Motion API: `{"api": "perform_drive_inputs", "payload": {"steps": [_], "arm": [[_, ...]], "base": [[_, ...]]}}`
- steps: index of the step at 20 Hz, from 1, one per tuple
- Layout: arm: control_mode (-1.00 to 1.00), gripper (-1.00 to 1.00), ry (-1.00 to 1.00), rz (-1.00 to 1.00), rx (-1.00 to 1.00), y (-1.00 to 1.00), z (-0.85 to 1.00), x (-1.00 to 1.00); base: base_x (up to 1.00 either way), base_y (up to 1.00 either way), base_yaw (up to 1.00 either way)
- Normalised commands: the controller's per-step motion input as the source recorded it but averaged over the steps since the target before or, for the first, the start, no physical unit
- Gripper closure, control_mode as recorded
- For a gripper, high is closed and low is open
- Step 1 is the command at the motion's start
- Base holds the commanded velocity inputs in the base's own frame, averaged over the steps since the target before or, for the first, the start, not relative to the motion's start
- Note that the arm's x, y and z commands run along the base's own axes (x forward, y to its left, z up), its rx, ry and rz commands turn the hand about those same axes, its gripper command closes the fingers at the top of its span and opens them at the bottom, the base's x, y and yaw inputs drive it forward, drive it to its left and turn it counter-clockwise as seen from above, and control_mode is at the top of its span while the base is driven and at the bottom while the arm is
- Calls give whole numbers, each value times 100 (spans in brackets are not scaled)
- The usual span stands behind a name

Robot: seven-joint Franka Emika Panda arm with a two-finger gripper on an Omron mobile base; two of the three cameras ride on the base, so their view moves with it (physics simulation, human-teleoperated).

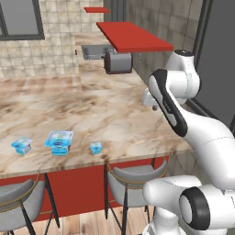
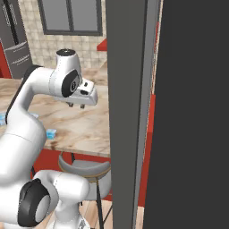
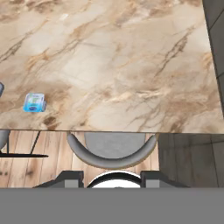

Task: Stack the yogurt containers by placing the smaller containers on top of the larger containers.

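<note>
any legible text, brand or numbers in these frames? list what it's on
No text can be read anywhere.
Widest yogurt tub: dark-blue label band, print too small and blurred to read.
Mid-sized yogurt tub: blue-and-white label, unreadable.
Tiny yogurt cup: label shows as a blue-and-white smear, also in the hand view; unreadable.
Toaster, marble counter: no markings visible.
</note>
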Motion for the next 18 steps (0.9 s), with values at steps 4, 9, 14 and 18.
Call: {"api": "perform_drive_inputs", "payload": {"steps": [4,9,14,18], "arm": [[-100,-100,0,1,0,5,-13,-8],[-100,-100,-2,5,0,34,-22,-15],[-100,-100,-1,4,0,38,-25,-16],[-100,-100,-1,0,0,46,-14,-5]], "base": [[0,0,0],[0,0,0],[0,0,0],[0,0,0]]}}
